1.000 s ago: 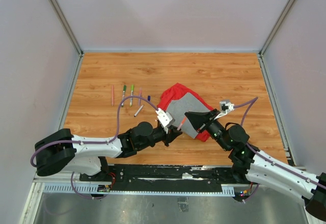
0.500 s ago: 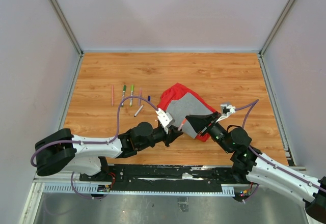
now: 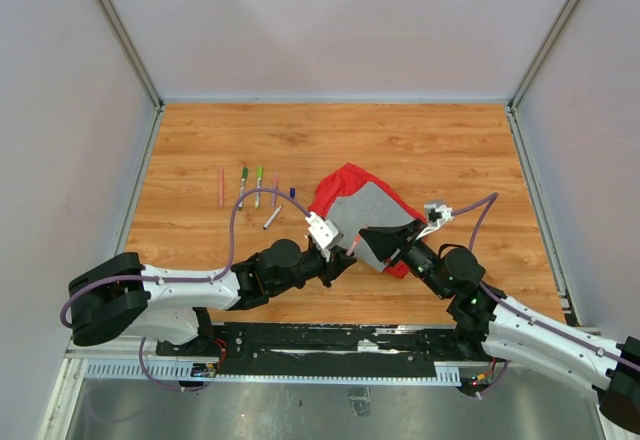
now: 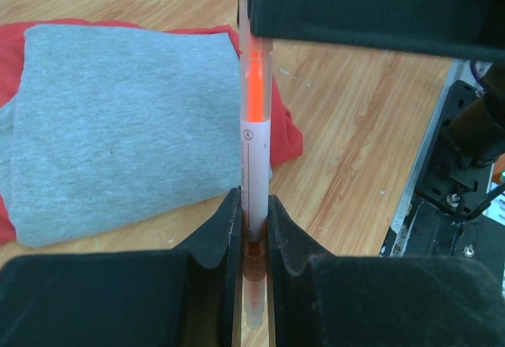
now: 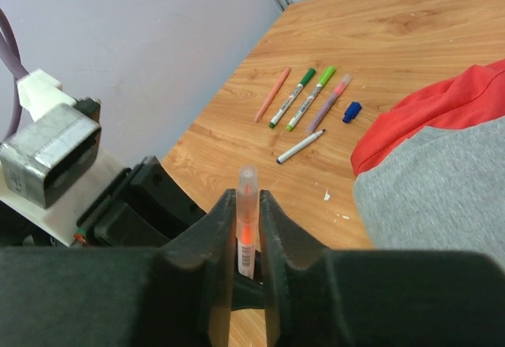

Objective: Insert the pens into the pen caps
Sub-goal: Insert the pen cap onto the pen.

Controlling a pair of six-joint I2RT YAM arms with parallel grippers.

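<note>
An orange pen (image 4: 254, 150) with a white labelled barrel is held between both grippers, in the air above the table's near middle. My left gripper (image 4: 252, 229) is shut on its lower barrel end. My right gripper (image 5: 248, 203) is slightly open around the other end, where a clear cap tip (image 5: 248, 180) sticks out past the fingers. In the top view the two grippers meet tip to tip, left gripper (image 3: 341, 260) and right gripper (image 3: 374, 241). Several more pens (image 5: 292, 97) lie in a row at the left, with a small blue pen cap (image 5: 351, 111) and an uncapped grey pen (image 5: 300, 147) beside them.
A red-and-grey cloth (image 3: 365, 212) lies folded on the wooden table (image 3: 450, 150), just behind the two grippers. The row of pens (image 3: 250, 187) lies left of the cloth. Grey walls enclose the table on three sides.
The right arm's wrist has shifted slightly, down and then back left, with its fingers staying on the pen. The left arm and the pens on the table have not moved.
</note>
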